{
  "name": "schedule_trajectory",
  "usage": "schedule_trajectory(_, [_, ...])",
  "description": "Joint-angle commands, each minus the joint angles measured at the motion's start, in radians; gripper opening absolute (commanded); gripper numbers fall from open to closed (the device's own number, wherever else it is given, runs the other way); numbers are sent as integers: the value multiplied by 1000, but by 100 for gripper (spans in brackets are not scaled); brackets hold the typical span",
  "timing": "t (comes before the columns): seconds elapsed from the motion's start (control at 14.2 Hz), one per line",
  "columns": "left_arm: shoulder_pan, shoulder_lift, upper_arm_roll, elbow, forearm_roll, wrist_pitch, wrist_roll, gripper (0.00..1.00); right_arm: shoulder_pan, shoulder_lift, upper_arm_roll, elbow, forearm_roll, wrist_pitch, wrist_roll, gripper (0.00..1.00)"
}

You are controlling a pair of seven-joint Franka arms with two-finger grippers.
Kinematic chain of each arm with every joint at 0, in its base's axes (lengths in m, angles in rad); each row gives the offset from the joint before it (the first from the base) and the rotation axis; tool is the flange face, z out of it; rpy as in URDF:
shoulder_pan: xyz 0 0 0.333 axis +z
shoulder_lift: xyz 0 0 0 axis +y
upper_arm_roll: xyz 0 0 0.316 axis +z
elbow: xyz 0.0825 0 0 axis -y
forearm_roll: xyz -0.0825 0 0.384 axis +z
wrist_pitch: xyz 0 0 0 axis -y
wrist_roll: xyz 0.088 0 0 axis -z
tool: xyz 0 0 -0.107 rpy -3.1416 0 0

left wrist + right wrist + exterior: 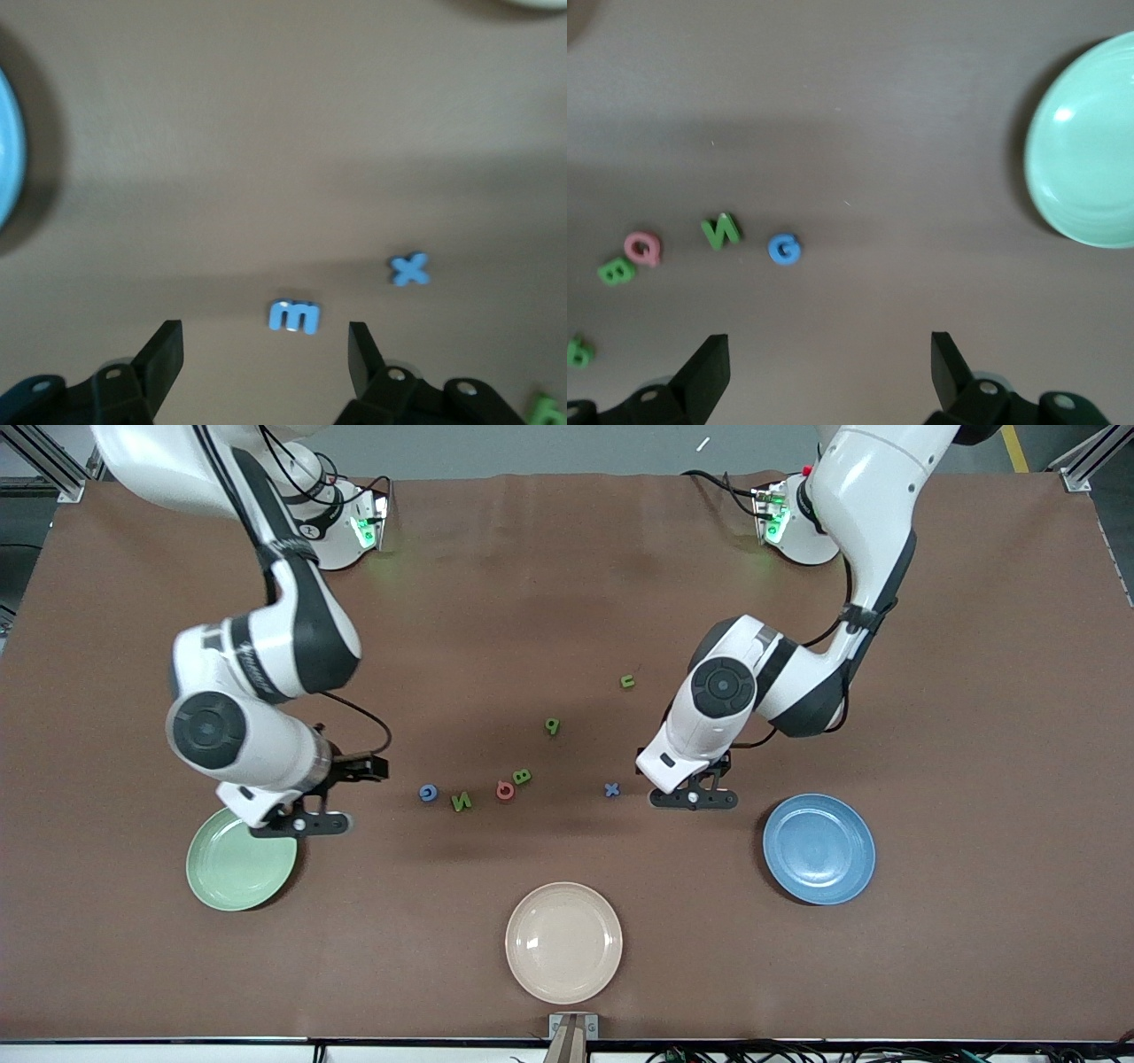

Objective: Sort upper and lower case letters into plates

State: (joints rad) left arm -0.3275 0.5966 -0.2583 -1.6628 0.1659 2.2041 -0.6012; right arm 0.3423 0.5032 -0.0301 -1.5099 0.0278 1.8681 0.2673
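A brown table (567, 584) bears a pale green plate (232, 868) at the right arm's end, a blue plate (819, 850) at the left arm's, and between them a scatter of small letters (505, 789). The left gripper (264, 350) hovers above a blue m (294, 316), fingers spread. The right gripper (830, 365) hangs spread beside the green plate.
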Motion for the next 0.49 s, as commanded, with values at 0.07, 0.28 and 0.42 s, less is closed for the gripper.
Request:
schedule_trajectory(0.07, [-8,52,-1,-21,24,28,-6,72,44,9,-8,-188,9,256,81,100])
schedule_trajectory(0.28, [-16,104,-1,-26,24,116,-6,71,66,55,-8,-266,12,397,90,100])
schedule_trajectory(0.42, [-16,109,-1,-58,24,166,-6,70,83,67,-8,-315,33,474,90,100])
